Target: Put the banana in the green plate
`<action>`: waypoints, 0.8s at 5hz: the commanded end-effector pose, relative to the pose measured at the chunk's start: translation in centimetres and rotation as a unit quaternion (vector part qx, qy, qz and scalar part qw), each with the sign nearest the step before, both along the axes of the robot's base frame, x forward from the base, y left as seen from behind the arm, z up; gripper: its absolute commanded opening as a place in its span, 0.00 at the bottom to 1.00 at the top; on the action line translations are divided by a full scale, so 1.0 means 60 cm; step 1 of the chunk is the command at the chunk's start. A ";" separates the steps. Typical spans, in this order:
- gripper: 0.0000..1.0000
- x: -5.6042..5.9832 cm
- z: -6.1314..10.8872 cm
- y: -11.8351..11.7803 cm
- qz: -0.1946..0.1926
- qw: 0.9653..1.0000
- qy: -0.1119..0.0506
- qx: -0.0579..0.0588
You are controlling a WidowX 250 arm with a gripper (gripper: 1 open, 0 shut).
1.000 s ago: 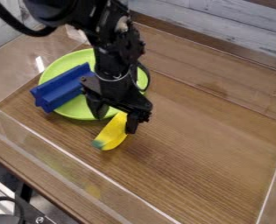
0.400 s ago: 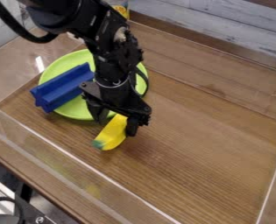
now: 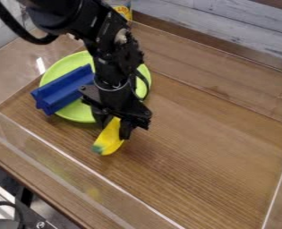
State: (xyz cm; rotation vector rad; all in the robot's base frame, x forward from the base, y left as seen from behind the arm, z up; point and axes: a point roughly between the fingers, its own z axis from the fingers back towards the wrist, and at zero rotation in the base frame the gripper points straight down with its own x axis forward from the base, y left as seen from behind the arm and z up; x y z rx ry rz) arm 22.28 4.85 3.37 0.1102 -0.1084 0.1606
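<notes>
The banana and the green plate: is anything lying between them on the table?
In the camera view, only a narrow strip of bare table separates the banana from the green plate; the gripper stands over the banana's upper end.

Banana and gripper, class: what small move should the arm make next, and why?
Probably finish closing on the banana before lifting. The gripper points down with its fingers astride the banana's upper end, which lies on the table just outside the green plate.
</notes>
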 end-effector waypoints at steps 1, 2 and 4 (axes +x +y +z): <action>0.00 0.008 0.032 0.009 0.009 1.000 -0.016 0.002; 0.00 0.005 0.047 0.010 0.015 1.000 -0.013 -0.002; 0.00 0.011 0.116 0.018 0.011 0.999 -0.035 -0.004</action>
